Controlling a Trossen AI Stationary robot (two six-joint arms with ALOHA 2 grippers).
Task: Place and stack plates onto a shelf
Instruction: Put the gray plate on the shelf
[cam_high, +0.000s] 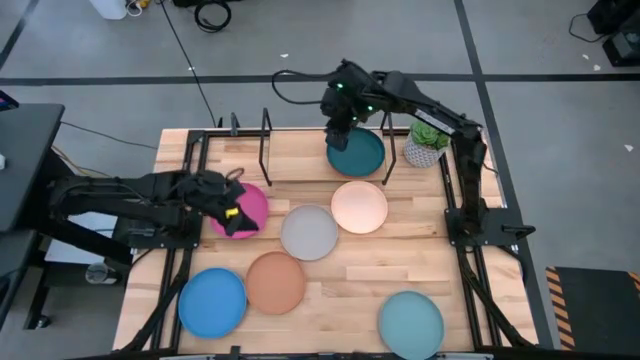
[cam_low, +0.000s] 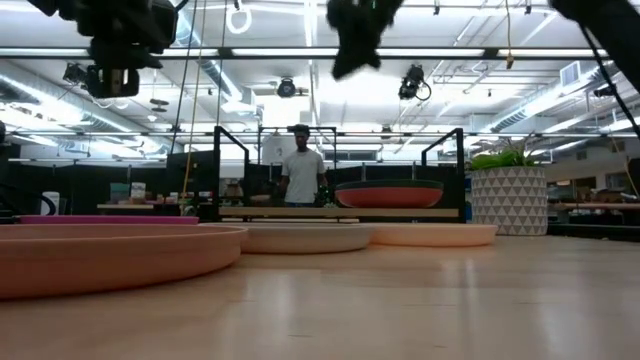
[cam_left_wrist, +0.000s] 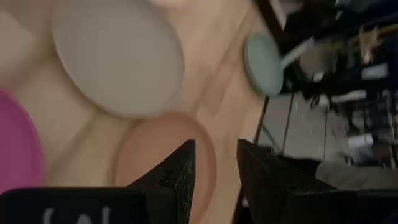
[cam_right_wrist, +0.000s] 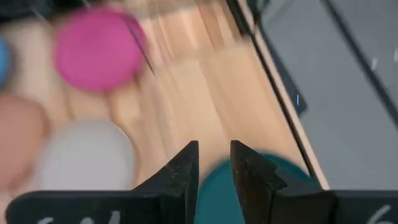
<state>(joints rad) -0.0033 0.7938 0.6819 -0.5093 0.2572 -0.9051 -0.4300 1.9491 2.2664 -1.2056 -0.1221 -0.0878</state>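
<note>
The dark teal plate (cam_high: 358, 155) lies in the black shelf (cam_high: 265, 150) at the table's far side. In the low view it rests on the orange-red plate (cam_low: 390, 197). My right gripper (cam_high: 338, 137) (cam_right_wrist: 214, 165) hovers above the teal plate's far-left rim, fingers a little apart and holding nothing. My left gripper (cam_high: 238, 218) (cam_left_wrist: 216, 171) hangs open over the magenta plate (cam_high: 248, 207), raised off it. On the tabletop lie the grey plate (cam_high: 309, 232), cream plate (cam_high: 359, 207), peach-tan plate (cam_high: 275, 282), bright blue plate (cam_high: 212, 302) and pale aqua plate (cam_high: 411, 322).
A small potted plant (cam_high: 428, 140) stands just right of the shelf. The shelf's upright posts (cam_high: 390, 150) flank the stacked plates, and its left half holds no plate. A person (cam_low: 302, 175) stands in the room beyond the far edge.
</note>
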